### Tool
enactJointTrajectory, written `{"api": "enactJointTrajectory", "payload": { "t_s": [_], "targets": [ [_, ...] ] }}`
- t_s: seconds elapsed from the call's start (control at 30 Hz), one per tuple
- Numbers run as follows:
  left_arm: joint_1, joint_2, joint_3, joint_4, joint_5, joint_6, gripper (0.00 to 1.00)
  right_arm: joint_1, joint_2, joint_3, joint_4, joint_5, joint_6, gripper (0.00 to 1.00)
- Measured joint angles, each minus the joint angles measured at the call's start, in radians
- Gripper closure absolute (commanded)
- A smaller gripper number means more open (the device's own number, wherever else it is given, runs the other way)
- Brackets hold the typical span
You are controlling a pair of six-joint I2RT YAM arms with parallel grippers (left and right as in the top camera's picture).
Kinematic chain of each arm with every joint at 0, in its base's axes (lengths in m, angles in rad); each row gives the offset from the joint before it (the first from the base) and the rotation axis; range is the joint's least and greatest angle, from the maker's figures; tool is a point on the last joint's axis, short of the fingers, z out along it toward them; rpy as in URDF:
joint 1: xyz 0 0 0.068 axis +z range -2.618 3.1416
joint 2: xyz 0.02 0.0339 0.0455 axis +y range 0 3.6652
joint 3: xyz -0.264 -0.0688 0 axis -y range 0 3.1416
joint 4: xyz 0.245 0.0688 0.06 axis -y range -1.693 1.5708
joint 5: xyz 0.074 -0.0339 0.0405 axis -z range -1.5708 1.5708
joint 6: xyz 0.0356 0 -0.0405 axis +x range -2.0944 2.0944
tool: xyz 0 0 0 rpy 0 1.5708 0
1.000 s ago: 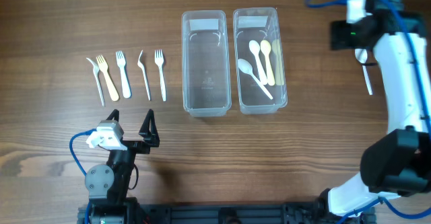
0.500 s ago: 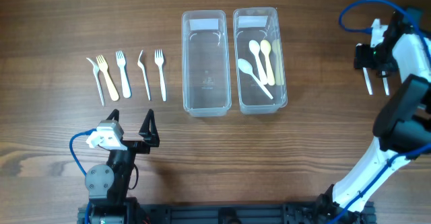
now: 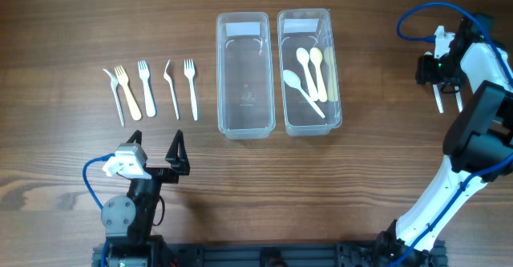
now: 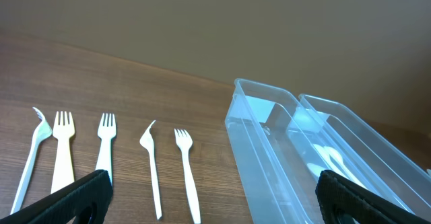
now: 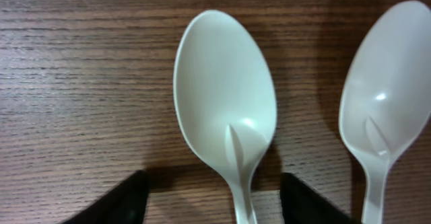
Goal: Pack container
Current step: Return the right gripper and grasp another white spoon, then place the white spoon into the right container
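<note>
Two clear plastic containers stand at the table's far middle: the left one (image 3: pixel 242 74) holds nothing, the right one (image 3: pixel 309 70) holds several white spoons (image 3: pixel 303 82). Several white forks (image 3: pixel 148 91) lie in a row left of them, also in the left wrist view (image 4: pixel 108 157). Two white spoons (image 3: pixel 438 99) lie at the far right. My right gripper (image 3: pixel 439 68) is low over them, open, fingers either side of one spoon's handle (image 5: pixel 225 109), not touching. A second spoon (image 5: pixel 387 109) lies beside it. My left gripper (image 3: pixel 156 159) is open and empty near the front edge.
The left container shows in the left wrist view (image 4: pixel 269 150) with the right one (image 4: pixel 357 150) behind it. A blue cable (image 3: pixel 417 14) loops above the right arm. Bare wood lies between the forks and my left gripper.
My right arm came down over the two spoons. My left arm has not moved.
</note>
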Motion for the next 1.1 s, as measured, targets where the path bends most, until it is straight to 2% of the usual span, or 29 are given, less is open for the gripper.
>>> {"api": "enactJointTrajectory", "payload": {
  "t_s": [0.07,0.1,0.17,0.4,0.5,0.67,0.9,1.1],
  "targets": [
    [0.0,0.0,0.0,0.0,0.0,0.0,0.0,0.0,0.0,0.0,-0.001,-0.004,-0.001,0.62],
    [0.0,0.0,0.0,0.0,0.0,0.0,0.0,0.0,0.0,0.0,-0.002,-0.007,-0.002,0.63],
    [0.0,0.0,0.0,0.0,0.0,0.0,0.0,0.0,0.0,0.0,-0.005,-0.008,0.002,0.76],
    [0.0,0.0,0.0,0.0,0.0,0.0,0.0,0.0,0.0,0.0,-0.007,-0.008,0.021,0.82],
    [0.0,0.0,0.0,0.0,0.0,0.0,0.0,0.005,0.0,0.0,-0.011,-0.008,0.039,0.9],
    [0.0,0.0,0.0,0.0,0.0,0.0,0.0,0.034,-0.037,0.0,-0.005,-0.008,0.047,0.92],
    [0.0,0.0,0.0,0.0,0.0,0.0,0.0,0.102,-0.21,0.0,-0.006,-0.02,0.059,0.93],
    [0.0,0.0,0.0,0.0,0.0,0.0,0.0,0.238,-0.338,0.0,-0.007,-0.072,0.118,0.92]
  ]
}}
